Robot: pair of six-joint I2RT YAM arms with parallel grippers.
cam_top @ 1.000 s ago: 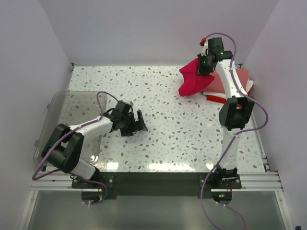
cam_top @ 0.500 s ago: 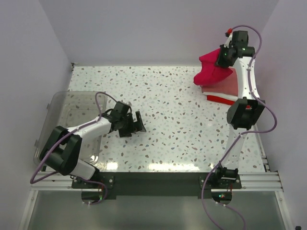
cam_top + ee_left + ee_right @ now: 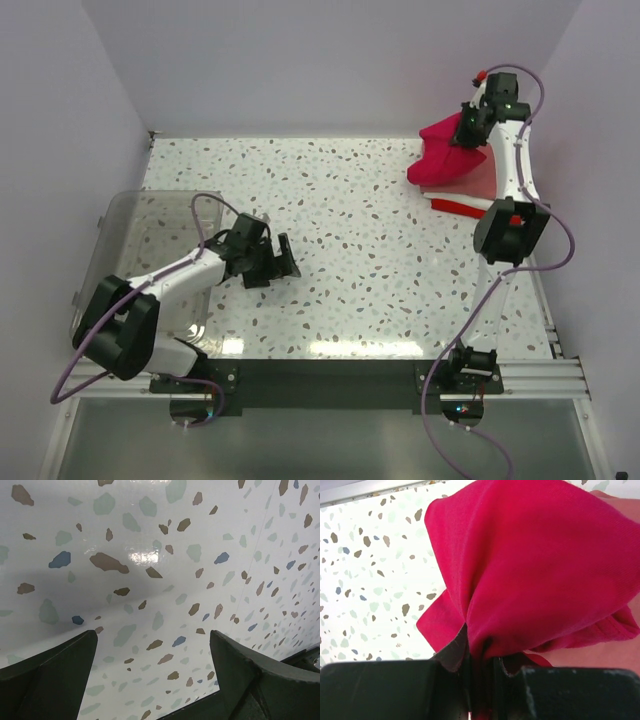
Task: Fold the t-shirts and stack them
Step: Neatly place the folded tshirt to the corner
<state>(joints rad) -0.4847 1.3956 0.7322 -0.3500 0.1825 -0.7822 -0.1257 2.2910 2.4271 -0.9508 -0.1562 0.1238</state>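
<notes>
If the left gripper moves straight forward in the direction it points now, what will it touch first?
Probably the speckled tabletop: the wrist view of the left gripper shows only that surface between its open jaws. How near it is, I cannot tell.

This looked like a robotics lab test cell, not a home; a speckled terrazzo-pattern tabletop sat boxed in on three sides by plain pale walls; a left arm and a right arm were bolted to an aluminium rail along its near edge.
</notes>
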